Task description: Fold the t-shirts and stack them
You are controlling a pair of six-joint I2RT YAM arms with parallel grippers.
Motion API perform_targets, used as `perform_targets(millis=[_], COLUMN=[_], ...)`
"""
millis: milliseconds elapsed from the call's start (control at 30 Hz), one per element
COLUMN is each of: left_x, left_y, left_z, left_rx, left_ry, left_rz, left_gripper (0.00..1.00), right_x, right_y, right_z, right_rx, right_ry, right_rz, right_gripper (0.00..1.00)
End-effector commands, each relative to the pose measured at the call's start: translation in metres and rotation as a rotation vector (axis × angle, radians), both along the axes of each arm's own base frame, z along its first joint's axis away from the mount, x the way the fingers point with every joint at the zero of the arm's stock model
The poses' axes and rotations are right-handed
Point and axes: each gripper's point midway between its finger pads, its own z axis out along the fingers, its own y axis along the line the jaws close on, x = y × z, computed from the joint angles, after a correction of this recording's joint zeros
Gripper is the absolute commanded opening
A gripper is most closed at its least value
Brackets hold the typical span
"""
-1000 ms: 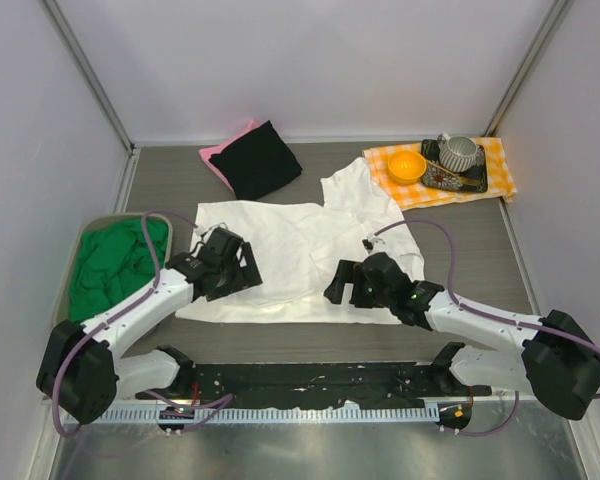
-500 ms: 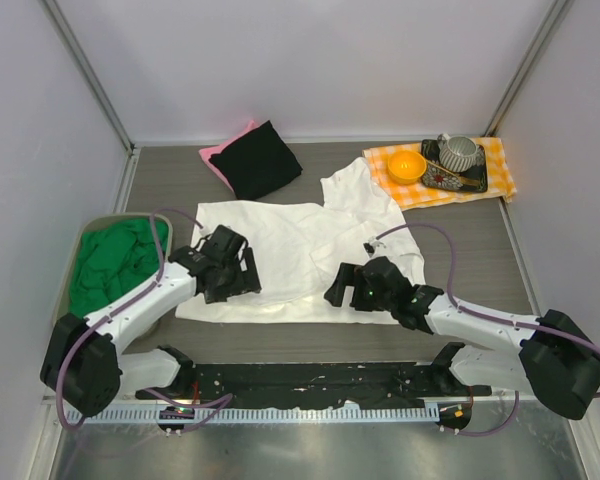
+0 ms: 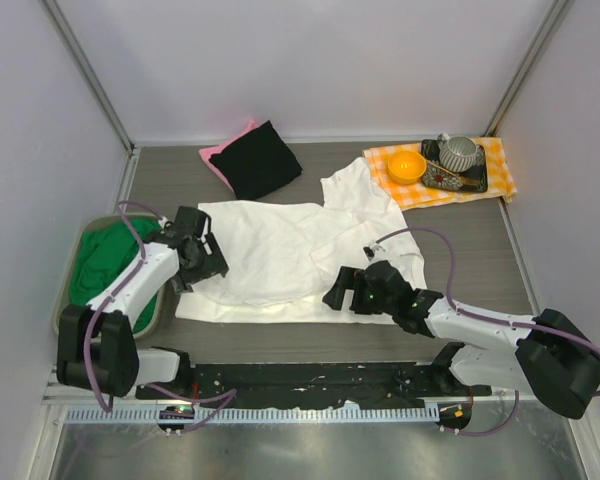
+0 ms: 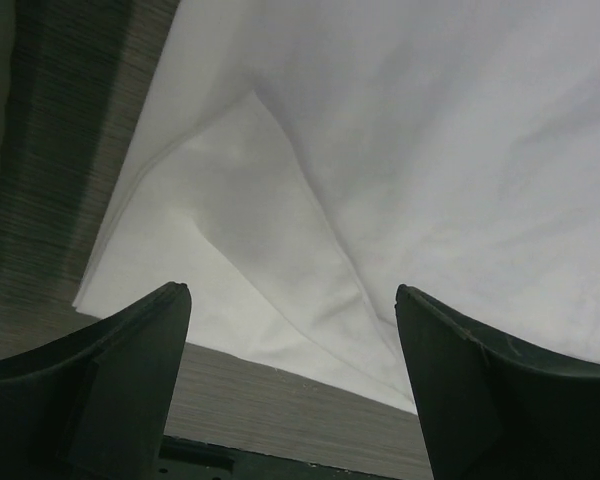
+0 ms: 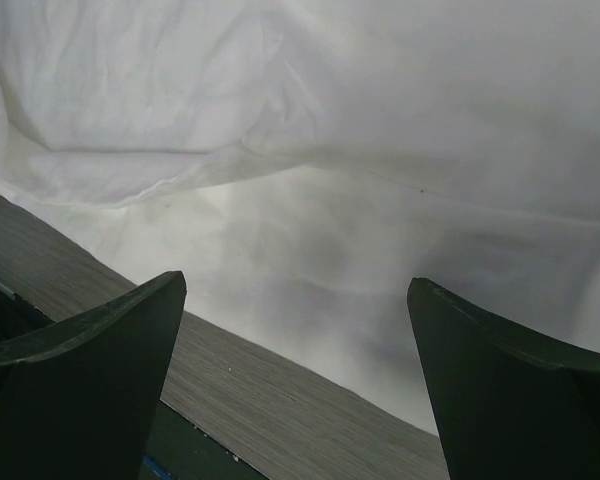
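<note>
Black L fingers spread wide, gripping nothing, over left edge of white tee. R fingers also released, empty, over its near hem. Tee lies flat on surface. Behind it: black tee on pink one. Left of it: green tee in bin.

No legible text, labels, brands, numbers anywhere (white t-shirt shows plain cloth only).

White-shelled with black joints: left arm, right arm. Trailed by 2 looping mauve cables. Tipped with dark, tapered fingers.
</note>
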Motion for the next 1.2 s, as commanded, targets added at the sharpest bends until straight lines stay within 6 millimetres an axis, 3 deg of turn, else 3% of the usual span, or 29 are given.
perform_targets(millis=[0, 267, 600, 1100, 1167], left_x=[0.023, 0.041, 0.06, 0.045, 0.044], left_y=[0.005, 0.015, 0.022, 0.035, 0.035], left_z=[-0.004, -0.021, -0.015, -0.029, -0.035], left_rx=[-0.018, -0.036, -0.004, 0.056, 0.058], left_ry=[0.008, 0.06, 0.074, 0.162, 0.183], left_rz=[-0.008, 0.035, 0.044, 0.038, 0.038], left_gripper=[0.87, 0.74, 0.62, 0.54, 0.48], right_x=[0.002, -0.001, 0.0, -0.003, -0.003], right_y=[0.009, 0.005, 0.006, 0.004, 0.003], right_z=[0.015, 0.009, 0.001, -0.004, -0.004], right_rx=[0.06, 0.055, 0.049, 0.06, 0.06], right_ry=[-0.05, -0.052, -0.047, -0.045, -0.044], right_rz=[0.018, 0.026, 0.024, 0.019, 0.017], right_gripper=[1.0, 1.0, 1.0, 1.0, 1.0])
